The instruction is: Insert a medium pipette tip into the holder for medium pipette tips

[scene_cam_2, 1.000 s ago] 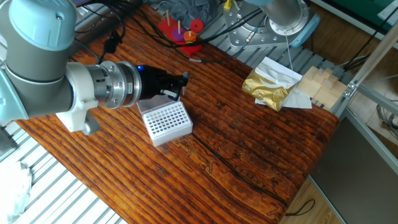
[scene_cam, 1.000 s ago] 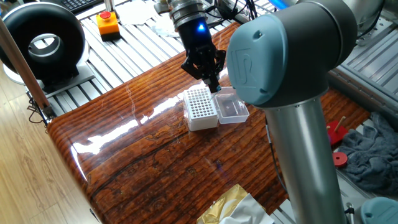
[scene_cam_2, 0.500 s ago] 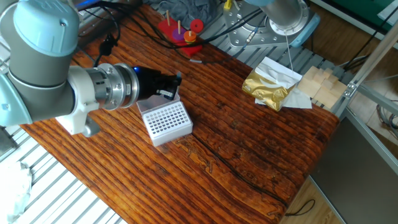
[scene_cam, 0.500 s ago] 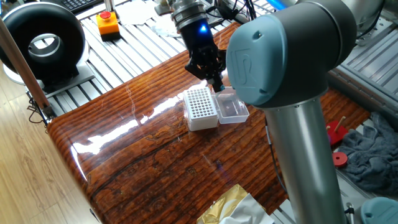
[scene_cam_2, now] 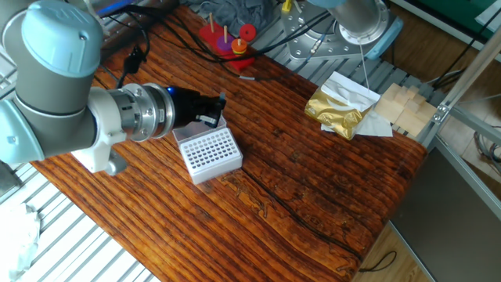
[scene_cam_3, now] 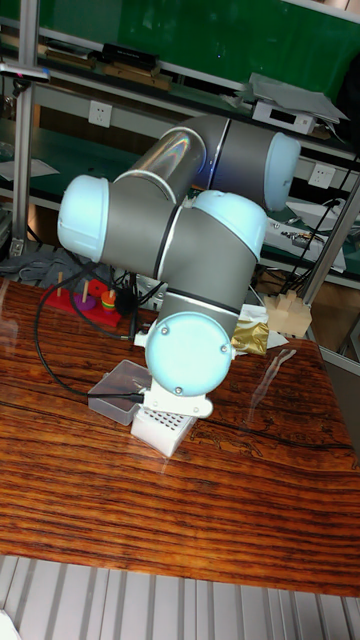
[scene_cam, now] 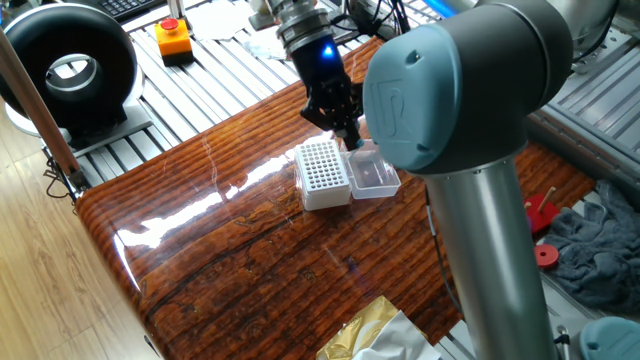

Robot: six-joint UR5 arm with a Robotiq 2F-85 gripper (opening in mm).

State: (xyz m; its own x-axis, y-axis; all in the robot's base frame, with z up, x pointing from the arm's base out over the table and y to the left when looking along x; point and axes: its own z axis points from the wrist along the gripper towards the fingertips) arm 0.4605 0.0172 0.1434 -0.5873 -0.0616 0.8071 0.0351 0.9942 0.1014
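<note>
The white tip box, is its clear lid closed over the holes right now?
No, the clear lid lies flipped open beside the white tip box, leaving the grid of holes uncovered.

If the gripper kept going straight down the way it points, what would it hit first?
Probably the bare table top beyond the white perforated tip box and its open lid; the gripper hangs near their seam, so depth leaves it uncertain.

Hand (scene_cam: 345,130) above holder's (scene_cam: 323,173) far edge.

No legible text or labels.
</note>
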